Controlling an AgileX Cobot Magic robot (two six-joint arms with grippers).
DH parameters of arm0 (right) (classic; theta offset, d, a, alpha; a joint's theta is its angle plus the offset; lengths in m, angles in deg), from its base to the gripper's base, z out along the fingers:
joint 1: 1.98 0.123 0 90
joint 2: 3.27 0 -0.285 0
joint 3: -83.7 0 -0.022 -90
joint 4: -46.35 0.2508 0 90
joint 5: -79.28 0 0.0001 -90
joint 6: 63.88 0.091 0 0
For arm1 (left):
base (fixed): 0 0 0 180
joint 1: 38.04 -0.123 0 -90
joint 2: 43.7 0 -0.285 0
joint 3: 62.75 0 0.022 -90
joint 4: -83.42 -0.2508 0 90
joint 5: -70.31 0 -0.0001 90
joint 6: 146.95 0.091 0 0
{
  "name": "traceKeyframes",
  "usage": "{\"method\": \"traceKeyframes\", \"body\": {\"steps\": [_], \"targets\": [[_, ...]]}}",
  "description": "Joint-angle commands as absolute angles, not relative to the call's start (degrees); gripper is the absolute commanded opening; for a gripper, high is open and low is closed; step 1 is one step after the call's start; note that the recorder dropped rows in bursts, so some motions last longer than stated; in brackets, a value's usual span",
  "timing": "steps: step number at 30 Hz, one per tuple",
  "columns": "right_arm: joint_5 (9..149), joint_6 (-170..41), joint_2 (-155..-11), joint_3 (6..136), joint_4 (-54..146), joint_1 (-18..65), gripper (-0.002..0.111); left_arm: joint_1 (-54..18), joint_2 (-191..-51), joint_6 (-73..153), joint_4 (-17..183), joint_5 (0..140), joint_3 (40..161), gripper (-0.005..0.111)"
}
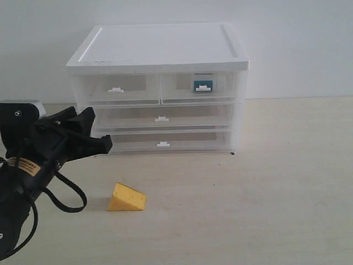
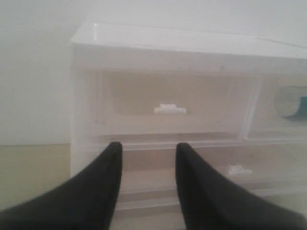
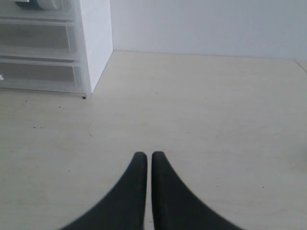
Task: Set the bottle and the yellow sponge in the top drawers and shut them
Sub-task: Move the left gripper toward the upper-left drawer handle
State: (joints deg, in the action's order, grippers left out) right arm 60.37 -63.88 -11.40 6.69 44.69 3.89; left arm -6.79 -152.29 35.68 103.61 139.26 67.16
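- My left tool (image 2: 148,147) stands open, nothing between its fingers; it hangs in front of the cabinet (image 1: 160,47), at its left end and facing the left top drawer (image 1: 132,85)
- My right tool (image 3: 148,155) is closed on nothing, fingertips almost touching; it is well above the bare worktop (image 1: 248,193), off the cabinet's right side
- The yellow sponge (image 1: 127,199) lies on the worktop in front of the cabinet, towards its left half, apart from both tools
- The bottle (image 1: 203,82) is inside the right top drawer (image 1: 182,85), seen through the front behind its tab handle
- Both top drawers look pushed in flush with the cabinet, though the wrist view is too soft to be sure
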Motion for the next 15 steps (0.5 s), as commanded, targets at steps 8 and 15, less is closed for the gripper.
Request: {"method": "traceKeyframes", "body": {"steps": [8, 15], "targets": [[60.8, -63.9, -11.1, 6.5, 44.6, 3.8, 0.001, -6.5, -156.7, 31.1, 90.0, 140.3, 74.1, 0.066], [60.8, -63.9, -11.1, 6.5, 44.6, 3.8, 0.001, -6.5, -158.9, 34.9, 97.6, 137.4, 77.7, 0.066]]}}
